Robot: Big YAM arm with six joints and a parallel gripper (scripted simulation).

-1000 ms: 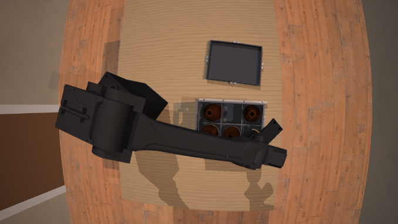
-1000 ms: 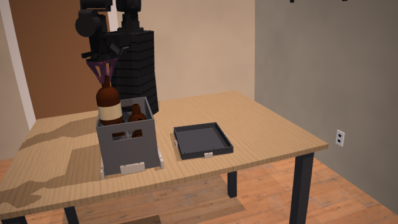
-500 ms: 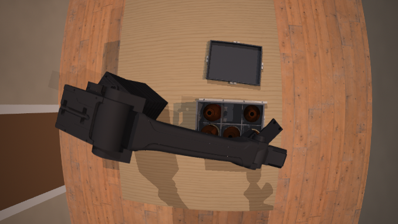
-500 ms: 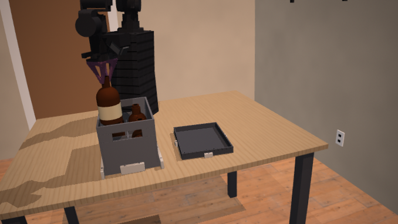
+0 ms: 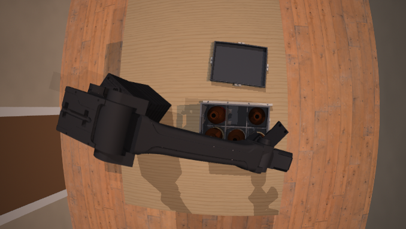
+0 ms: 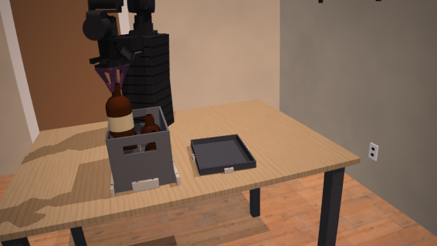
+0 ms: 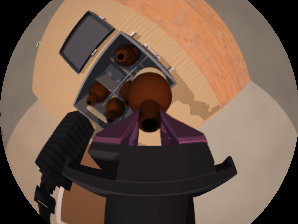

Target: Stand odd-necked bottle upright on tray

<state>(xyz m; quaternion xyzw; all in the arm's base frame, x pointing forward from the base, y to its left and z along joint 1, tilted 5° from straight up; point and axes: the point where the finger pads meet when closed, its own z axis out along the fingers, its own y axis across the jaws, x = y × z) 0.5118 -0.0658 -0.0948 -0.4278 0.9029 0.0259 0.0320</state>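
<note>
Crate [image 5: 201,120] [image 6: 142,167] [image 7: 97,70] stands upright on the table [image 5: 167,45] [image 6: 274,138] [image 7: 50,55], and you see one tray [image 5: 239,64] [image 6: 222,154] [image 7: 87,40] beside it, apart from it, lying flat. Between the lifted bottle [image 5: 261,134] [image 6: 120,111] [image 7: 150,92] and the tray, you have the crate's wall in the way, and the tray has its own raised rim. Around the tray you can count four small pale blocks [image 5: 241,44] [image 6: 229,170]; around the crate, three pale blocks [image 6: 145,184] are visible in the exterior view. One black pedestal [image 5: 155,105] [image 6: 151,80] [image 7: 65,145] is behind the crate. From above, your arm [image 5: 194,144] [image 6: 97,27] covers part of the crate.

You have five bottles in total: four remain in the crate, and one is raised, nearly upright, at its corner. Its label is above the rim, but the front wall hides its base. Your gripper [image 6: 115,88] [image 7: 150,117] is closed around this bottle's neck, its fingers only a little apart. Whether this neck is the different one, you cannot tell.
</note>
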